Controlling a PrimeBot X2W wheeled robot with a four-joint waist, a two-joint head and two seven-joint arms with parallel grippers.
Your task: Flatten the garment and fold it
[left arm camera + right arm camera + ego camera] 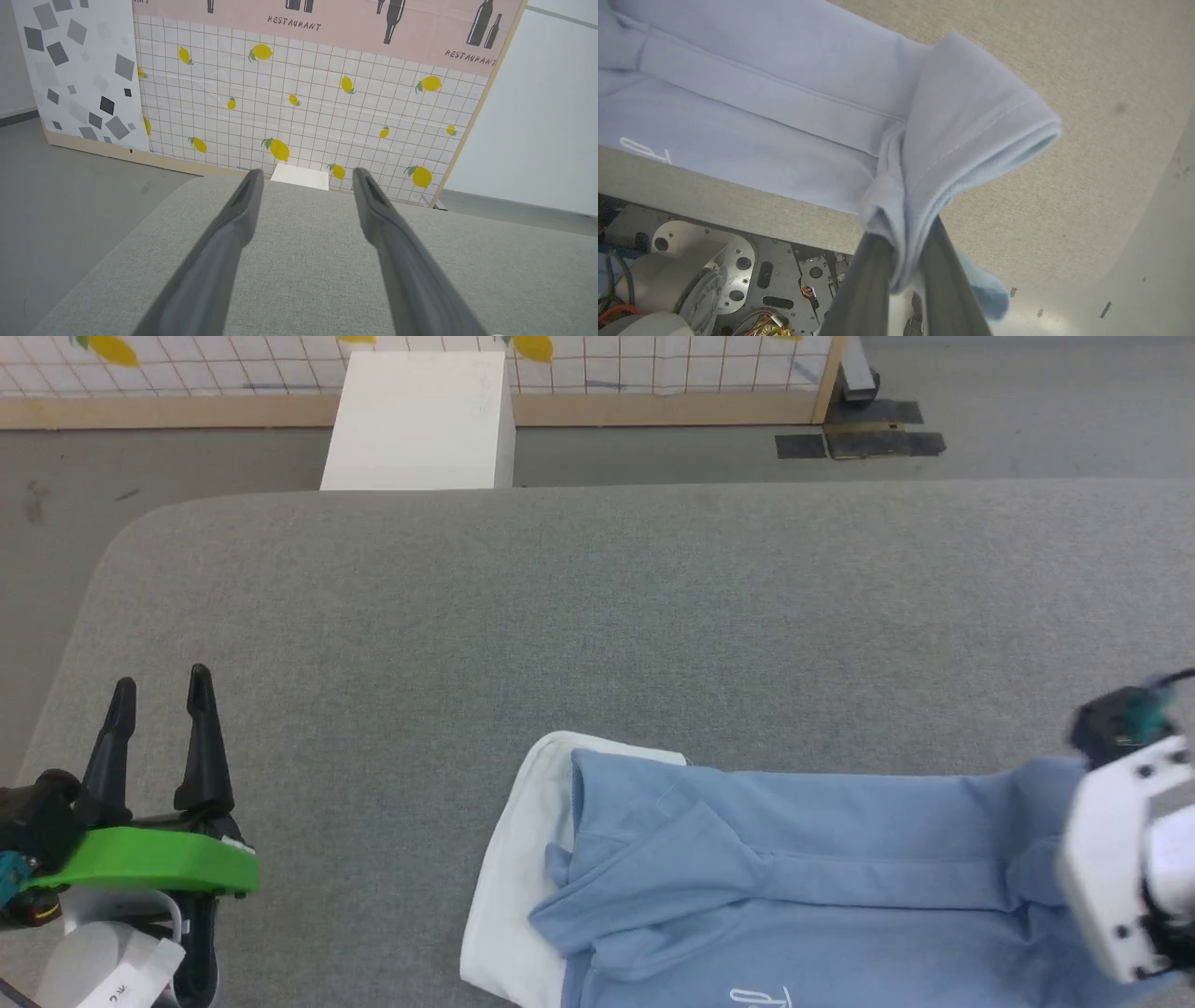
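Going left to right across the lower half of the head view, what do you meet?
The left gripper → white collar piece → light blue shirt → right arm's white wrist.

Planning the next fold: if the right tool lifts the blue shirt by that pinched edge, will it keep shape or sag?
Likely floppy: the shirt bunches and folds over where the right tool pinches it. Probably light, since a narrow pinch holds the raised edge. It may drag rather than glide on the textured grey surface.
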